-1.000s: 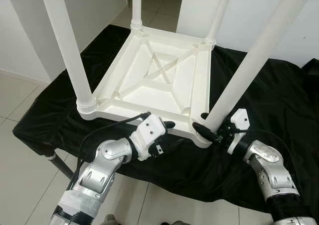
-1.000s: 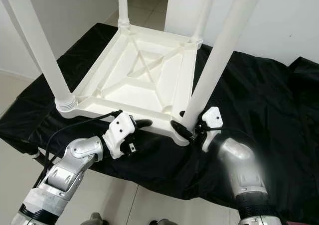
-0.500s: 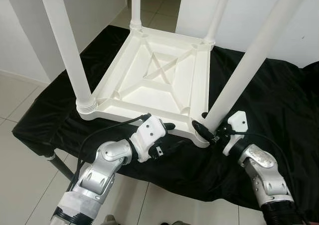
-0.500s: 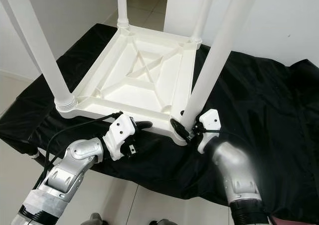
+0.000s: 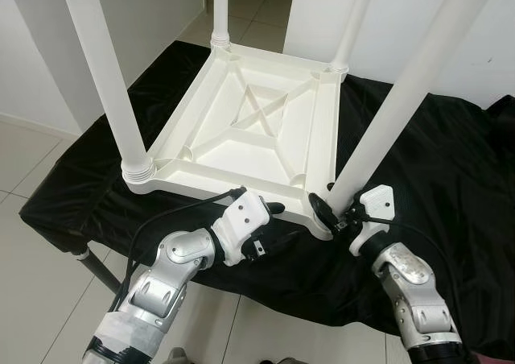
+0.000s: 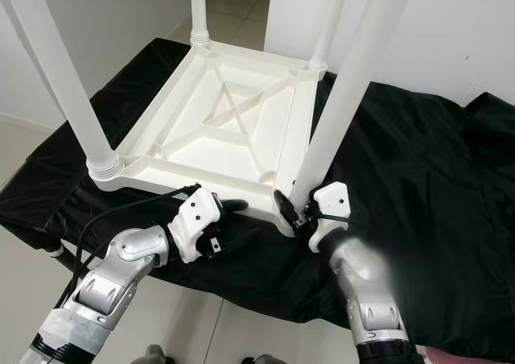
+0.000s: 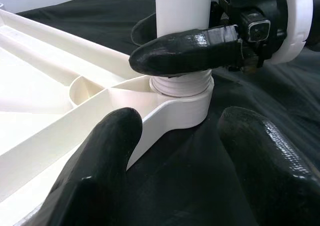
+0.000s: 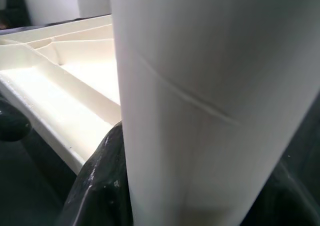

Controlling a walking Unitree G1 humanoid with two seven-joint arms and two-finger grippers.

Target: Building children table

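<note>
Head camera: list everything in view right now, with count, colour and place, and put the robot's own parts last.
Tabletop: one, white, ribbed underside up, on the black cloth.
Table legs: four, white, standing up from the tabletop's corners; the near right leg is in the right pincer.
Black cloth: one, draped over the low support under the tabletop.
Floor tiles: pale, around the cloth.
Walls: white, left and behind.
Left pincer: open, at the tabletop's near edge, pointing at the near right corner socket.
Right pincer: shut on the near right leg just above its threaded base.
</note>
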